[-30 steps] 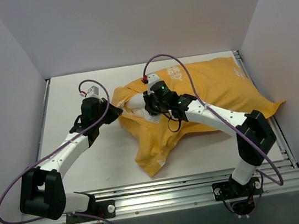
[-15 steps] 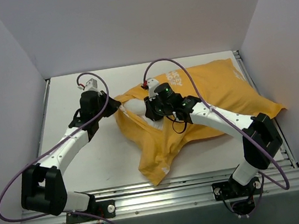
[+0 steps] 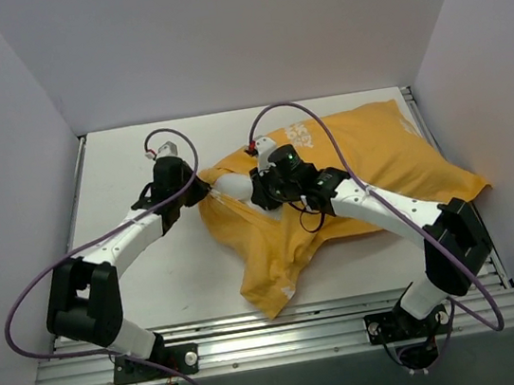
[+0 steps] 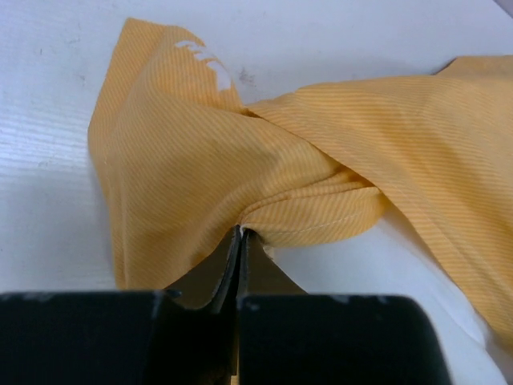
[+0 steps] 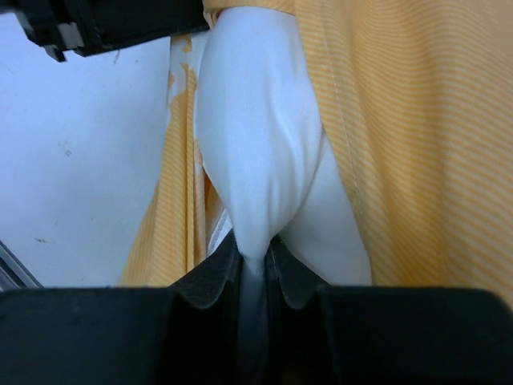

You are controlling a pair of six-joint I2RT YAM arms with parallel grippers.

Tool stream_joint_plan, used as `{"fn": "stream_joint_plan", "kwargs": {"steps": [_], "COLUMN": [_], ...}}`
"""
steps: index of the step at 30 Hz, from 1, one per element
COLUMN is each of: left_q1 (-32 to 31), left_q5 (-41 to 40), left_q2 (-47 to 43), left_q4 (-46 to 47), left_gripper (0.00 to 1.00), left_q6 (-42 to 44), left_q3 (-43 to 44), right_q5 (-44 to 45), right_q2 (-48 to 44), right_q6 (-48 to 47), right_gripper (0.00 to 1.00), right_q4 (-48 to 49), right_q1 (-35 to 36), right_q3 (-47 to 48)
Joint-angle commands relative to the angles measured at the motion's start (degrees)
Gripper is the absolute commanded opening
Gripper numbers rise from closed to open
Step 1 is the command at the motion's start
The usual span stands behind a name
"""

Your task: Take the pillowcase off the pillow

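Observation:
The orange-yellow pillowcase (image 3: 376, 156) lies across the table's right half, its open end bunched toward the middle. A bulge of the white pillow (image 3: 233, 185) pokes out of that opening. My left gripper (image 3: 202, 189) is at the opening's left edge; in the left wrist view it (image 4: 240, 234) is shut, tips pinching the pillowcase (image 4: 184, 160) hem, with pillow (image 4: 385, 273) white to the right. My right gripper (image 3: 255, 193) is shut on a drawn-out fold of the pillow (image 5: 256, 144), orange pillowcase (image 5: 401, 120) on both sides. Most of the pillow is hidden inside the cover.
White walls close in the table (image 3: 119, 164) on the left, back and right. An aluminium rail (image 3: 277, 333) runs along the near edge by both arm bases. Purple cables (image 3: 299, 115) loop above the arms. A pillowcase flap (image 3: 270, 286) hangs toward the rail.
My left gripper has stayed at the pillowcase opening and closed on the hem. My right gripper has drawn the pillow fold slightly toward the rail; more white shows.

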Motion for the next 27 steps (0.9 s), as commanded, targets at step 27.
{"fn": "stream_joint_plan", "kwargs": {"steps": [27], "left_q1": [-5.3], "left_q5": [6.9], "left_q2": [-11.8], "left_q4": [14.6], "left_gripper": [0.06], "left_q6": [-3.3], "left_q3": [-14.5], "right_q5": [5.9], "right_q2": [-7.0], "right_q6": [10.3], "right_gripper": [0.0], "right_q4": [11.0], "right_q1": [-1.4], "right_q3": [5.2]}}
